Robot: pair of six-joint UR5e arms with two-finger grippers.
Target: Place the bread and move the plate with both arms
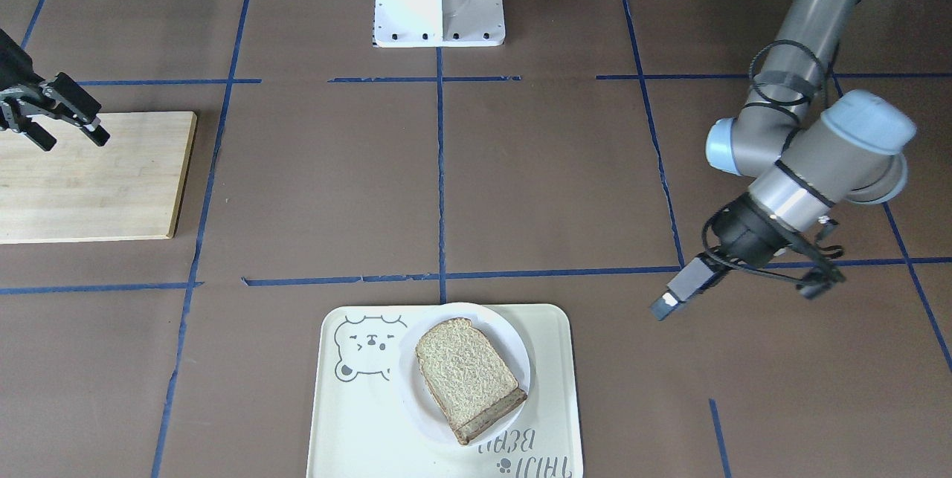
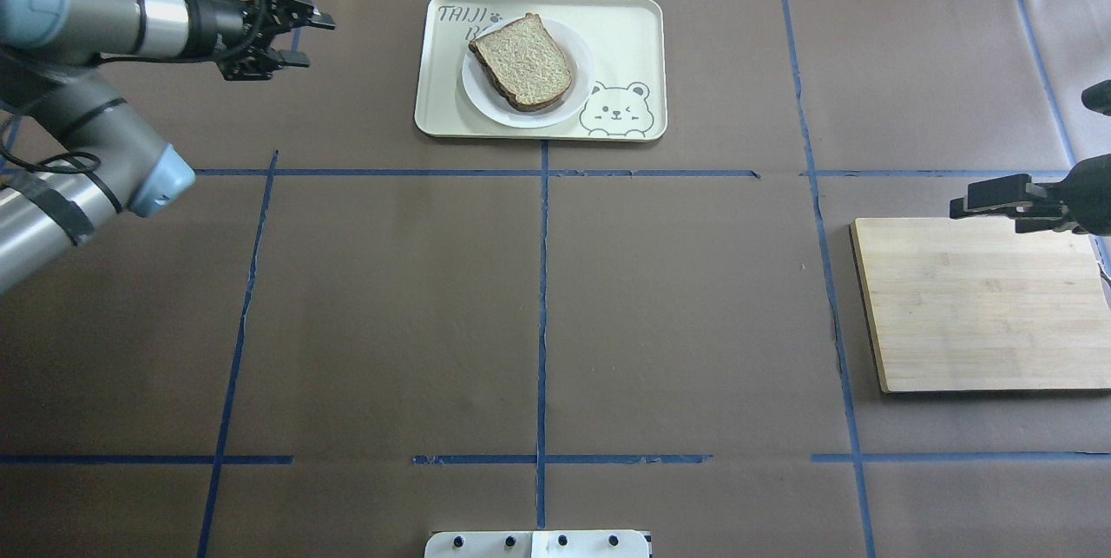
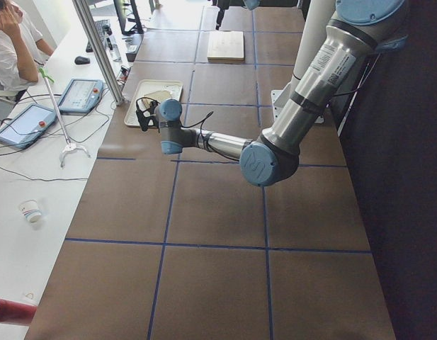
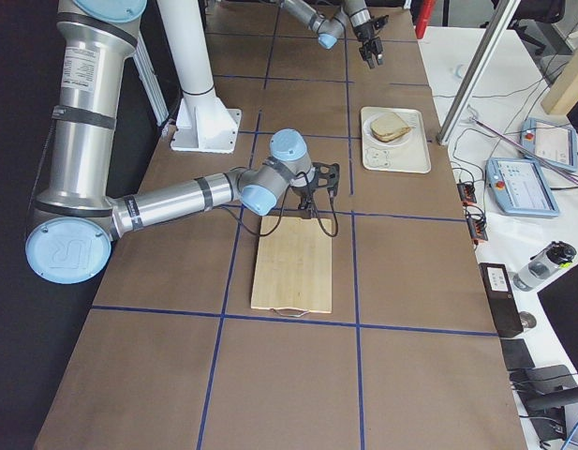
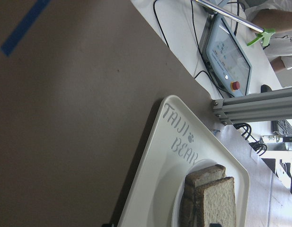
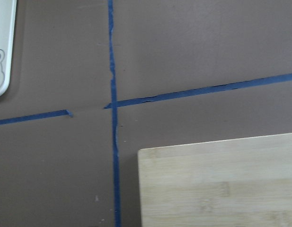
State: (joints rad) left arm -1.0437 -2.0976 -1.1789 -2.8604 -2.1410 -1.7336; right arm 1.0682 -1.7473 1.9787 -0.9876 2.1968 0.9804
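Left pincer [image 2: 311, 41] spread, near tray [image 2: 451, 111]; right pincer [image 1: 71, 137] spread over board [image 1: 89, 195] edge.

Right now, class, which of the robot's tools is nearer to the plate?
Left. The left tool hangs just off one side of the tray holding the plate; the right tool is far across the table, by the wooden board.

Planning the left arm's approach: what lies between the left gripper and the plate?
In the overhead view, only bare brown table and a strip of the tray lie between the left gripper and the plate; no other objects.
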